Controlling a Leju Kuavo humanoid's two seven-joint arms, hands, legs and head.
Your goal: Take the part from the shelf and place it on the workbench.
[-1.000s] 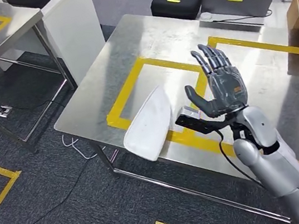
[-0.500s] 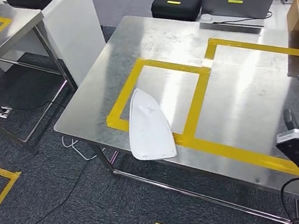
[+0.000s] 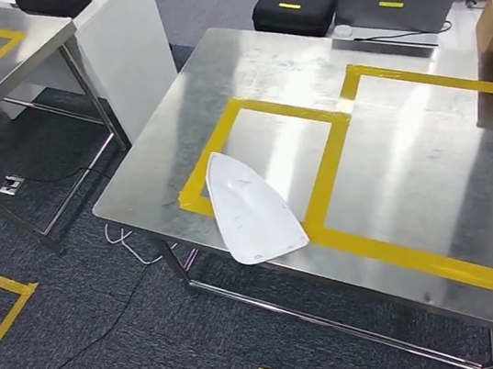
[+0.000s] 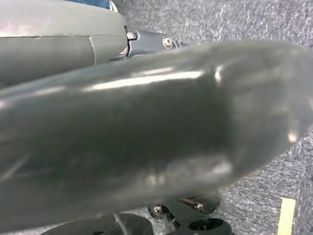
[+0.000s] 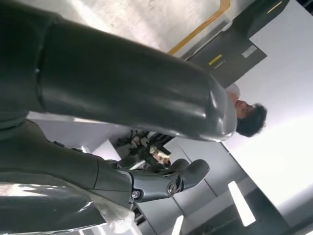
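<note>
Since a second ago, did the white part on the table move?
Yes. The white part has tipped down flat and swung round: it now lies across the near yellow tape line, its wide end overhanging the table edge.

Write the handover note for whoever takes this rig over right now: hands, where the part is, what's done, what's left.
Left hand: seen close and blurred in its wrist view, over carpet; whether it is open or shut cannot be told.
Right hand: fingers apart, nothing held.
The white part lies flat on the steel workbench, across the near corner of the left yellow tape frame, its wide end overhanging the front edge a little.
Done: part is on the workbench, released.
Left: probably nothing; perhaps nudge it off the edge.
</note>
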